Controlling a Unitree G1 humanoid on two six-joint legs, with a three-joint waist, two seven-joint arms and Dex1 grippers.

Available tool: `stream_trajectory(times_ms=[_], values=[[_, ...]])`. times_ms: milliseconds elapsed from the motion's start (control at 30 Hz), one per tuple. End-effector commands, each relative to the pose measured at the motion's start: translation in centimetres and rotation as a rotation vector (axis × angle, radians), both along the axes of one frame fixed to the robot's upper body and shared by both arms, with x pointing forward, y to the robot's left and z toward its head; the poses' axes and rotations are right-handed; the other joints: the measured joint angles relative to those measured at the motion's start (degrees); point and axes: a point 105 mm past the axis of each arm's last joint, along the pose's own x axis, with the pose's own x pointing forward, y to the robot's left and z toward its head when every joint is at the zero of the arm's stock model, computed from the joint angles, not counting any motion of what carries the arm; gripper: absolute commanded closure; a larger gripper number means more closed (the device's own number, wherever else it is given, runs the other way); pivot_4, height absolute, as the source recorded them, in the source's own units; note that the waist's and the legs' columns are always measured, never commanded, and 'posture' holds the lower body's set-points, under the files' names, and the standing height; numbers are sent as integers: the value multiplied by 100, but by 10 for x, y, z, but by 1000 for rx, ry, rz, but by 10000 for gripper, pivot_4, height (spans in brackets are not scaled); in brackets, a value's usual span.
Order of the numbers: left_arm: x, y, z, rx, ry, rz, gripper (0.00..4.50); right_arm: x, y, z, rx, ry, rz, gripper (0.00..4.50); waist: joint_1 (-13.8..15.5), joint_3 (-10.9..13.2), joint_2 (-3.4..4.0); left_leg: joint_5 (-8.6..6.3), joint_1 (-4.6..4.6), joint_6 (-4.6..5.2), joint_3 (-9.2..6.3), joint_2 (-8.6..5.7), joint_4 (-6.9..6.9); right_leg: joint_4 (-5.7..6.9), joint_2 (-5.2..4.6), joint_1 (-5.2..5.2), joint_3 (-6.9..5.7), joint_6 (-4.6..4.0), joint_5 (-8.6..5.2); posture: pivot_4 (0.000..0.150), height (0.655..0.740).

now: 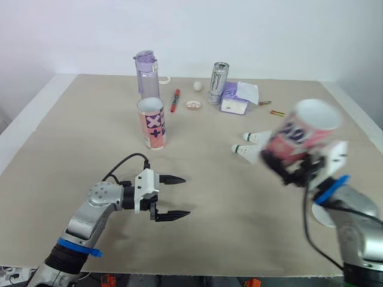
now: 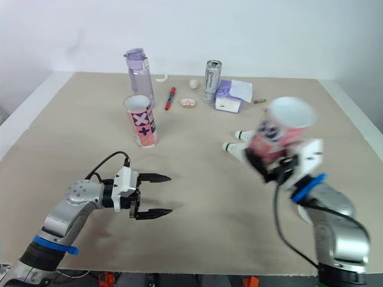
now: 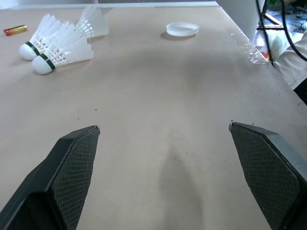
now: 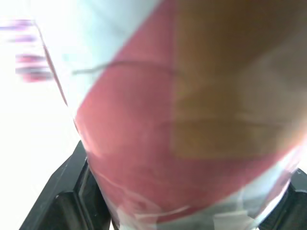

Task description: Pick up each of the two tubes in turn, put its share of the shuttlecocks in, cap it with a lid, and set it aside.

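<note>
The tabletop [image 1: 239,239] is a smooth, matt beige sheet. The raised tube [image 1: 302,136] and the standing tube [image 1: 152,123] both wear a glossy printed wrap. The left hand [image 1: 181,196] has black fingers [image 3: 76,163] whose pads are finely meshed and look rough. The shuttlecocks [image 3: 57,48] have matt white skirts. The lid [image 3: 182,28] is translucent plastic, the can [image 1: 218,82] shiny metal, and the water bottle [image 1: 146,75] see-through purple plastic.
</note>
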Motion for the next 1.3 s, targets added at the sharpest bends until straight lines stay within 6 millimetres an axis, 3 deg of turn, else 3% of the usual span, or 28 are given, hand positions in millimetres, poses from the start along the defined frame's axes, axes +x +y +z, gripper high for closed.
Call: stream_trajectory(times_ms=[33,200,600,867,967,1300], values=[[1,-2,9,-15,-47,-4,0,-3,-46,-3,21,-14,-196,9098,-2,-1,2,0,0,0,1,0,-1,0,1,-1,2,0,0,1500,7400],[1,-4,11,-28,-51,2,0,-4,-109,-27,94,41,-453,9098,-24,-1,14,0,7,1,8,-1,-5,0,6,-1,16,2,1,1500,7400],[-1,-4,12,-28,-52,13,0,5,-165,-56,137,136,-638,9098,-89,-1,20,1,12,3,14,-24,-6,0,5,4,51,19,0,1500,7400],[-2,-1,12,-24,-53,30,0,6,-167,-70,71,196,-630,9098,-126,0,19,1,19,3,9,-37,-7,-10,4,25,68,33,-8,1500,7400],[-2,-2,12,-22,-55,30,0,5,-166,-73,71,208,-626,366,-129,0,18,1,24,3,8,-43,-6,-11,4,33,76,38,-11,1500,7400],[-1,-2,11,-19,-49,26,0,-3,-161,-74,82,214,-608,366,-143,0,19,1,29,3,8,-46,-7,-11,4,37,85,43,-13,1500,7400]])
